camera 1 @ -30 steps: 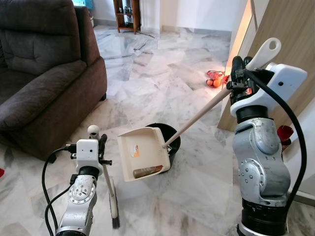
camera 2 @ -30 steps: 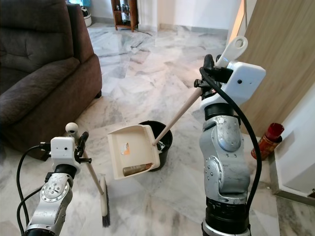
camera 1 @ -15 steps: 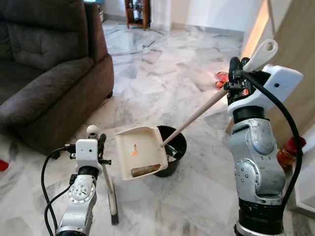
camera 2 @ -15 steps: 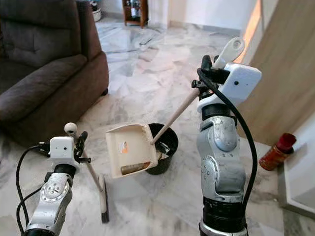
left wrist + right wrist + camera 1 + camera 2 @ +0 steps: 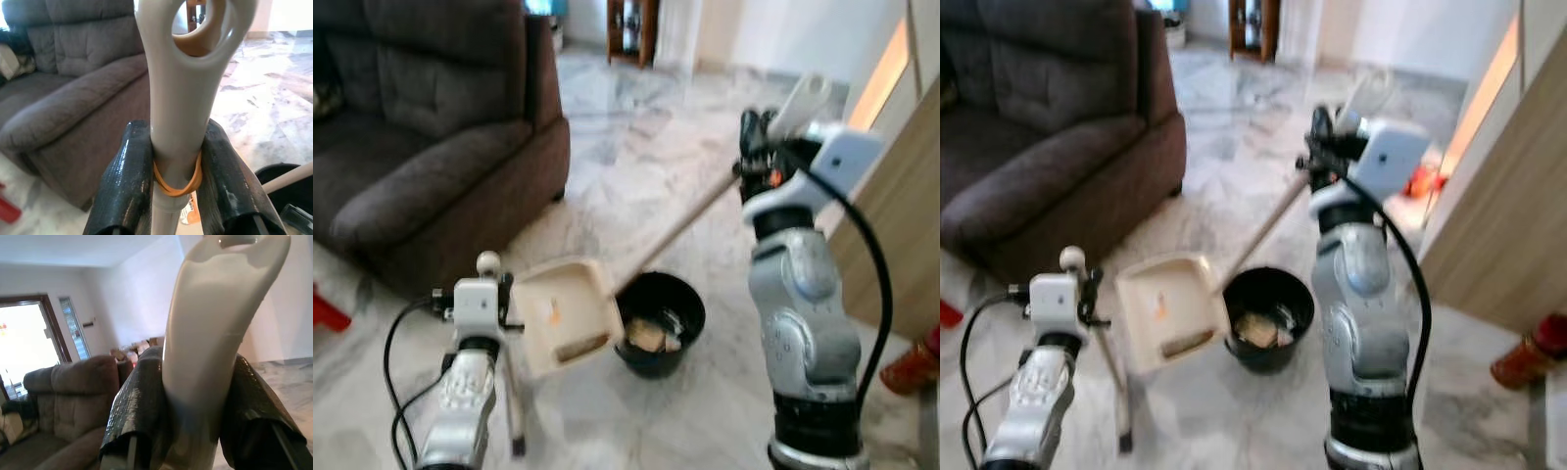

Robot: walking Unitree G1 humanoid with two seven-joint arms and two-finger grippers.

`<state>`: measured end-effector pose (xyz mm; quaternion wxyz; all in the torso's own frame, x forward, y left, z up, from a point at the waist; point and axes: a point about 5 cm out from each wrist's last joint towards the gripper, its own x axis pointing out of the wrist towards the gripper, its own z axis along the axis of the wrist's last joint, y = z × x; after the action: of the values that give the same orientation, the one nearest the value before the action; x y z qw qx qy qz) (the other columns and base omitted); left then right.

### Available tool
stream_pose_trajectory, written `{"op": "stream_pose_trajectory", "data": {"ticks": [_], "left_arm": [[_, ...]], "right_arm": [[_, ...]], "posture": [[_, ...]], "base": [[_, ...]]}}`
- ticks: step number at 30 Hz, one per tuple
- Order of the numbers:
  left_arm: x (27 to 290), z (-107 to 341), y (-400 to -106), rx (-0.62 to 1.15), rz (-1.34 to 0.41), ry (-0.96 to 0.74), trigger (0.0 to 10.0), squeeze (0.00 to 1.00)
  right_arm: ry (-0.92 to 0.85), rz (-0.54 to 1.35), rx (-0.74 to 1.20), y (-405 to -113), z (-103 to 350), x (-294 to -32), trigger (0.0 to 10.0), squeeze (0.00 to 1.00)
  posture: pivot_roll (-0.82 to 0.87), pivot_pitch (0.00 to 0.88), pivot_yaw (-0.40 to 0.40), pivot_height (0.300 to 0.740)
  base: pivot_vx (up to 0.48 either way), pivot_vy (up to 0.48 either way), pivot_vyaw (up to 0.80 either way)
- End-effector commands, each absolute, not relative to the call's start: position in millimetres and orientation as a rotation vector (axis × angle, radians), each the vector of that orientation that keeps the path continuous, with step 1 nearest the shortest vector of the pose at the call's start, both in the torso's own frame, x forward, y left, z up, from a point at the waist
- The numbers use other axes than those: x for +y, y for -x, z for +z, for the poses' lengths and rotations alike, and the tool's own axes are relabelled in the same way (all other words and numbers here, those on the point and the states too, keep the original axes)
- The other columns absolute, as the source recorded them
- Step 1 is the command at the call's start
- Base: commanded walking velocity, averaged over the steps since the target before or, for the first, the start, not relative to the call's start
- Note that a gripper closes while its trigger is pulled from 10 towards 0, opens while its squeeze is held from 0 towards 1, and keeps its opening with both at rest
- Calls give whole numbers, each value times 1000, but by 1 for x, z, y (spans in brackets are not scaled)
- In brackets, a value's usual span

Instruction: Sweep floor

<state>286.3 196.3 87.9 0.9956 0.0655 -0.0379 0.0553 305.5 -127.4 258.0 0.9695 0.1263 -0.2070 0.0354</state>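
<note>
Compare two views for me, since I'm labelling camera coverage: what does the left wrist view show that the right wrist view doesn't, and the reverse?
Left wrist view alone: an orange rubber band around the broom handle, marble floor, the rim of the black bin and a stretch of the dustpan's pole.
Right wrist view alone: a bright window, white walls and ceiling, and the dustpan handle.
Both: two black fingers clamped on a pale handle, with the brown sofa behind.

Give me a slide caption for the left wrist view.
Left pincer shut on the broom handle, sofa behind, bin rim at the edge.
</note>
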Motion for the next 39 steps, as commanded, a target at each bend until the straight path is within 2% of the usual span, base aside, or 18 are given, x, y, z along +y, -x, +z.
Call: {"op": "stream_pose_trajectory", "data": {"ticks": [1, 39], "left_arm": [[190, 99, -290, -129, 91, -127, 10000, 0], [190, 100, -291, -141, 96, -121, 10000, 0]], "right_arm": [[-248, 50, -509, -300, 274, -133, 10000, 0], [-284, 49, -528, -302, 279, -133, 10000, 0]], "posture": [[137, 43, 22, 740], [140, 32, 15, 740]], "base": [[300, 0, 0], [291, 0, 0]]}}
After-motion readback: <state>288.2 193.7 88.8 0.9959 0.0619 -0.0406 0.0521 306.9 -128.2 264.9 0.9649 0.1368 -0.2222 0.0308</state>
